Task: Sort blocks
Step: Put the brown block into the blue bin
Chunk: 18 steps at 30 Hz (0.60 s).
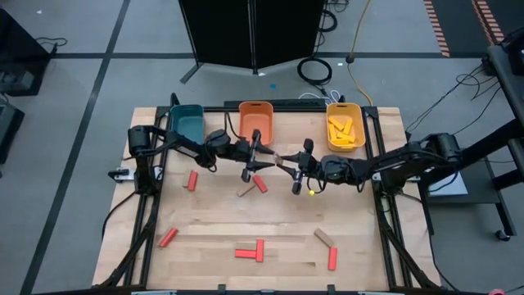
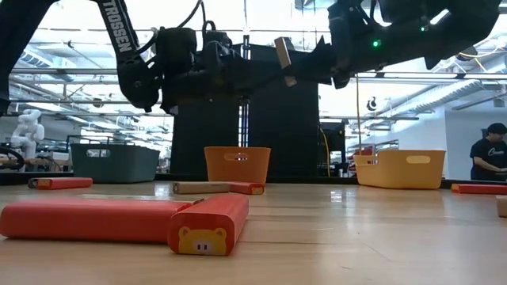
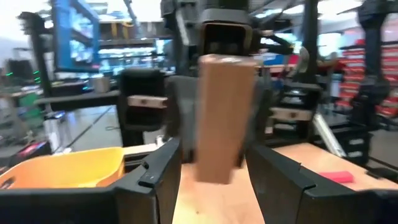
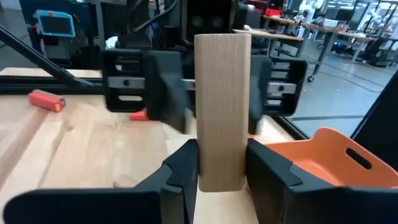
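Both arms meet above the far middle of the counter [image 1: 213, 238], just in front of the orange bin [image 1: 255, 121]. Between them, held off the surface, is one tan wooden block [image 1: 277, 157]. The right hand [image 4: 222, 171] pinches its lower end between both fingers, the block standing upright in that hand. The left hand [image 3: 211, 171] faces it from the other side with its fingers spread on either side of the same block; whether they press the wood cannot be told. The teal bin [image 1: 187, 123] sits far left, and the yellow bin [image 1: 345, 127] far right holds yellow blocks [image 1: 344, 131]. Red blocks [image 1: 249, 252] lie scattered on the counter, two forming a T near the front, and another tan block [image 1: 325, 238] lies near right.
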{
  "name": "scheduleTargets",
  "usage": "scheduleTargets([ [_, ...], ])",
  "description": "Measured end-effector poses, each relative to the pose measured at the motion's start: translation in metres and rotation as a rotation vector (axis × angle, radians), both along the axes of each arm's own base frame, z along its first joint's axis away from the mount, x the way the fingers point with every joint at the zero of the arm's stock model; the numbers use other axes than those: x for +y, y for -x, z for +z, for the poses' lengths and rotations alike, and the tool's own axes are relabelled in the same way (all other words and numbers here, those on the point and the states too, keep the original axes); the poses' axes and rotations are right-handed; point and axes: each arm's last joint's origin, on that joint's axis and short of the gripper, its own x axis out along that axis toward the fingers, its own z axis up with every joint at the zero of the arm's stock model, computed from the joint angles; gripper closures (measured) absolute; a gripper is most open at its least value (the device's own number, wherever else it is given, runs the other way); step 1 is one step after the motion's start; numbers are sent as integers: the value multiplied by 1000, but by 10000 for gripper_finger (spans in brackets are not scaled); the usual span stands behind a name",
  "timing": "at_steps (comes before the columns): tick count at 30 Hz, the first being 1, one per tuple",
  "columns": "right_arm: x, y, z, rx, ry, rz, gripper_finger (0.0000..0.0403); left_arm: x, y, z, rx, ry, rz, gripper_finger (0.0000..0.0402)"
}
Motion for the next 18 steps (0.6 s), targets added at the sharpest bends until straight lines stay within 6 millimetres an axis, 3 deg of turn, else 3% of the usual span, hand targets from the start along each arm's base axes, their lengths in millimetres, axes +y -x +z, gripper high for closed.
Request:
scheduleTargets([
  [11,-12,-6,-16,66,21,-44,305,10,-6,10,-22,10,-7,226],
  [18,-12,-6,-15,57,23,-40,305,16,-5,11,-3,46,-40,226],
])
